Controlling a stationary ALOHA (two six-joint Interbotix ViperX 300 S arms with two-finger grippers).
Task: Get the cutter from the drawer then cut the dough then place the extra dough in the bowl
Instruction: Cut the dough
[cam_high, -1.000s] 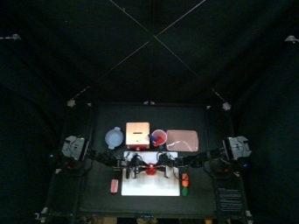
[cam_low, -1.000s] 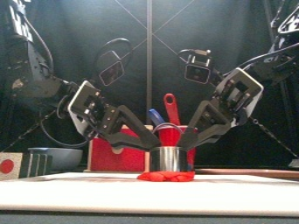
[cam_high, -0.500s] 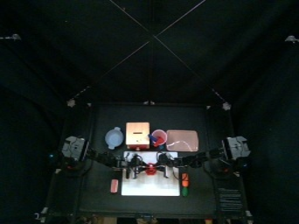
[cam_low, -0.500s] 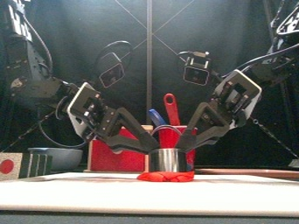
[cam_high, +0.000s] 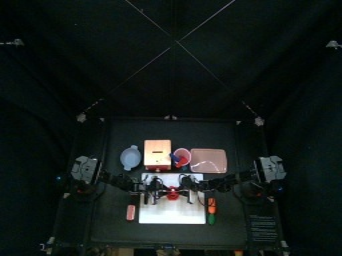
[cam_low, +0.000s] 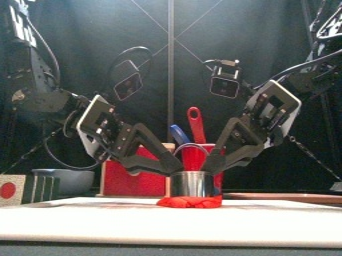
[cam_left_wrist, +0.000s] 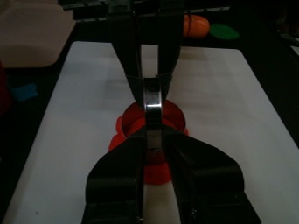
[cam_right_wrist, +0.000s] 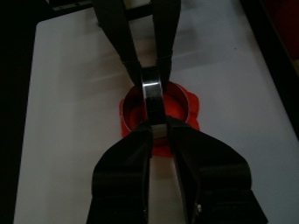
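As left pincer (cam_low: 173, 173) and right pincer (cam_low: 215, 172) pinch round metal cutter (cam_low: 194, 184) | red dough (cam_low: 189, 202) beneath

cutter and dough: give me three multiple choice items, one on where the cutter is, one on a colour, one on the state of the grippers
1. The cutter stands:
A. on the dough
B. beside the dough, apart from it
C. under the dough

2. The dough is:
A. green
B. red
C. white

3. The left gripper and the right gripper are:
A. both open
B. both shut on the cutter
C. one open, one shut on the cutter

Key:
1 A, the cutter sits upright on the dough, which lies on the white board.
2 B, red dough shows around the cutter's base in the front view.
3 B, each wrist view shows that gripper's jaws closed on the cutter's wall.
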